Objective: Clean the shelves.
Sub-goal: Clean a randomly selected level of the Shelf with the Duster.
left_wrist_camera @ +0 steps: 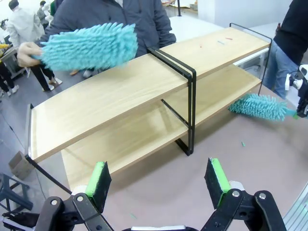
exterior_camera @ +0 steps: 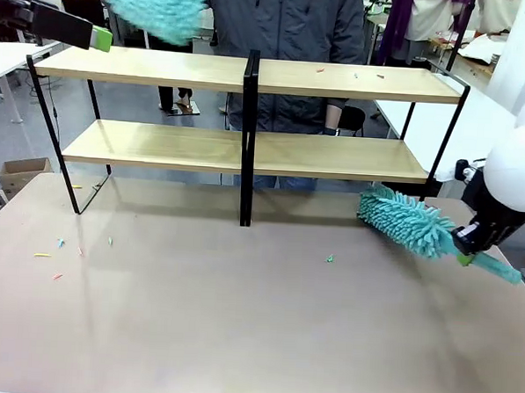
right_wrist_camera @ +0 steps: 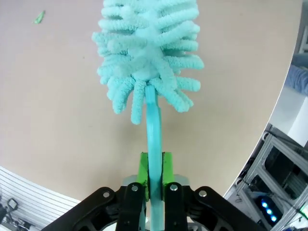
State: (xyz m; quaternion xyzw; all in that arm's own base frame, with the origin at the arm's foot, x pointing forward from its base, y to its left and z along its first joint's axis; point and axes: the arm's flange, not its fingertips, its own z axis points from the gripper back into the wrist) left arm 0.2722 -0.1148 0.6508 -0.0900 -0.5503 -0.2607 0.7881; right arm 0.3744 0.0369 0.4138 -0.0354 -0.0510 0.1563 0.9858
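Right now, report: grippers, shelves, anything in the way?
Left gripper open. Right gripper shut on duster. Shelves: scraps on top board. Person's duster above them.

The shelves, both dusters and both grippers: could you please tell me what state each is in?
shelves: upright, small scraps on the top right board.
robot's duster: handle clamped, head low by the shelves' right end.
person's duster: held in a hand above the top left board.
left gripper: jaws open, empty.
right gripper: jaws shut on the robot's duster.
table: scraps scattered.
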